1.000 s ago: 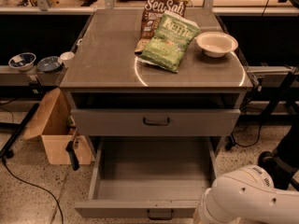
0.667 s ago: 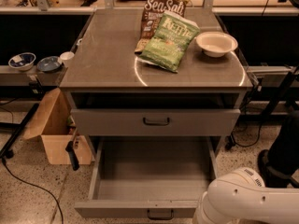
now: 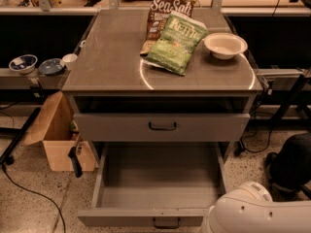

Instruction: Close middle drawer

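Your gripper did not show in the camera view, so you could not tell its state. Only the white rounded arm housing (image 3: 243,212) sat at the lower right, just beside the front right corner of the middle drawer (image 3: 158,178). That drawer stood pulled well out toward you below the top drawer (image 3: 116,126), its grey box bare inside. Its flat front was along the bottom edge of the view, with the small dark handle (image 3: 166,223) centred on it. It looked like stiff sheet metal on slides, so you should have expected it to be rigid, light while empty, and ready to roll once it was started. No pinch was needed, and a flat push on the front near the handle seemed the better contact. A push off to one corner risked racking it in the runners. Nothing lay inside it or across its path, but the arm housing crowded that right corner. On the bench (image 3: 112,57) above lay a green Kettle chip bag (image 3: 177,42), overlapping a Sea Salt bag (image 3: 165,11), with a pale bowl (image 3: 225,45) to their right. A hard slam could have jarred them. An open cardboard box (image 3: 60,140) stood on the floor to the left of the drawers, clear of the drawer's travel. A cable (image 3: 34,193) trailed across the floor further left.
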Controlling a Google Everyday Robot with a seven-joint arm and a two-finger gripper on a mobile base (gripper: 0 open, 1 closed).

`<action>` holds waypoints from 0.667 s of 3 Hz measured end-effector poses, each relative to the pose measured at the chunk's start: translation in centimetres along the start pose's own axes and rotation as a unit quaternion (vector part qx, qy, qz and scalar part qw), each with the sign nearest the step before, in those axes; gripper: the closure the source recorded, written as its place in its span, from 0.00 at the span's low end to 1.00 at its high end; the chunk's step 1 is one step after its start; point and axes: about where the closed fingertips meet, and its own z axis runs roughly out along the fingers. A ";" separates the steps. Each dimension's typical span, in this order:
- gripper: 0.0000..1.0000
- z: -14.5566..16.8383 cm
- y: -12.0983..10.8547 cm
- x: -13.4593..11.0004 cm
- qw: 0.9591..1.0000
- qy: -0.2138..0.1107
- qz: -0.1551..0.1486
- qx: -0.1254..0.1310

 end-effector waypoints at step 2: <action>1.00 3.1 -0.7 0.0 1.000 0.005 0.014 0.001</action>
